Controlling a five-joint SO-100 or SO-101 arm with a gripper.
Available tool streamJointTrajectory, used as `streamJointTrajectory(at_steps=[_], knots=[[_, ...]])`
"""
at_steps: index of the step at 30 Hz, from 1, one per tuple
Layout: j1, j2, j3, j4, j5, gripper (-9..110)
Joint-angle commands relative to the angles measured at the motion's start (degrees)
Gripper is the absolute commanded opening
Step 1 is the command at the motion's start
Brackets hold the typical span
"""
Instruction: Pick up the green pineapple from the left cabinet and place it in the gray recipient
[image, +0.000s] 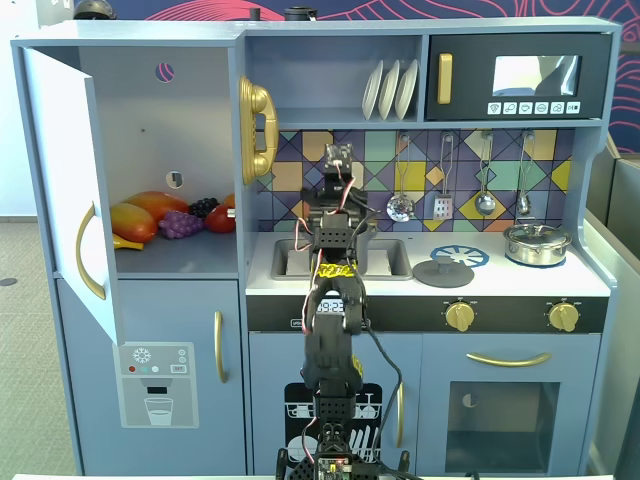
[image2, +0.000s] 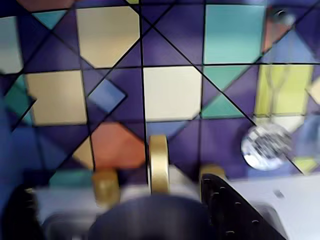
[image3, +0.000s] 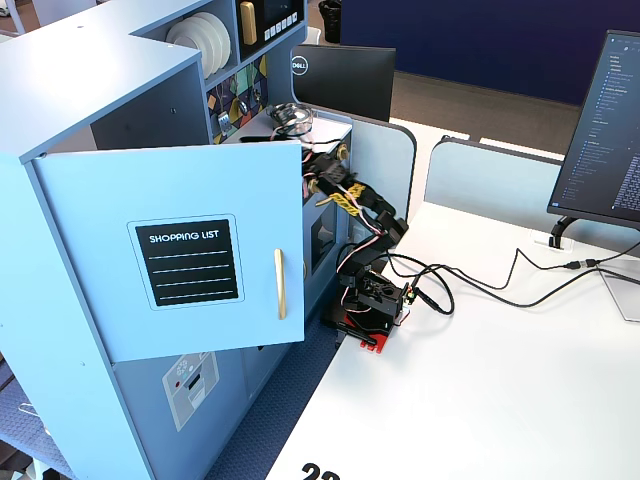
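The left cabinet (image: 150, 120) stands open, its door (image: 60, 180) swung out to the left; the door also shows in the other fixed view (image3: 180, 260). Orange fruits (image: 135, 215) and purple grapes (image: 180, 224) lie on its shelf. No green pineapple shows in any view. My gripper (image: 337, 165) is raised over the sink (image: 290, 258) and faces the tiled back wall. In the wrist view its black fingers (image2: 230, 210) stand wide apart with nothing green between them. A dark gray rounded shape (image2: 150, 220), blurred, lies just below them in front of the gold tap (image2: 159, 162); it may be the gray pot.
A flat gray lid (image: 443, 270) lies on the counter right of the sink. A shiny silver lidded pot (image: 537, 243) stands at the far right. Utensils (image: 400, 205) hang on the back wall. A gold phone (image: 258, 128) hangs beside the cabinet. Cables (image3: 480, 285) cross the white table.
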Motion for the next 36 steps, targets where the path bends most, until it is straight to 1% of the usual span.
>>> streamJointTrajectory(at_steps=[1,2,3,5,7,8,10,13,15,17,19,20,25,30,33,36], knots=[[1.85,14.68,-5.27,23.38,-5.71,12],[2.29,17.84,-3.16,29.88,-6.59,3],[2.81,21.01,0.0,34.63,-6.15,0],[2.99,26.54,8.09,40.43,-5.27,0],[1.05,31.2,17.4,42.63,-3.69,0],[0.35,33.57,22.85,42.63,-3.25,0],[-0.79,37.09,34.19,40.34,0.88,0],[-1.93,40.34,50.45,34.98,2.11,0],[-2.02,42.1,58.27,32.43,1.76,0],[-3.16,44.3,63.54,31.46,6.68,0],[-3.6,47.29,67.15,34.89,5.89,0],[-3.87,48.43,68.47,36.39,7.03,0],[-4.04,48.43,72.07,45.26,4.92,0],[-2.37,48.52,77.96,46.14,5.45,0],[-3.96,48.52,78.05,50.01,8.0,0],[-4.83,48.52,78.05,54.05,7.12,0]])
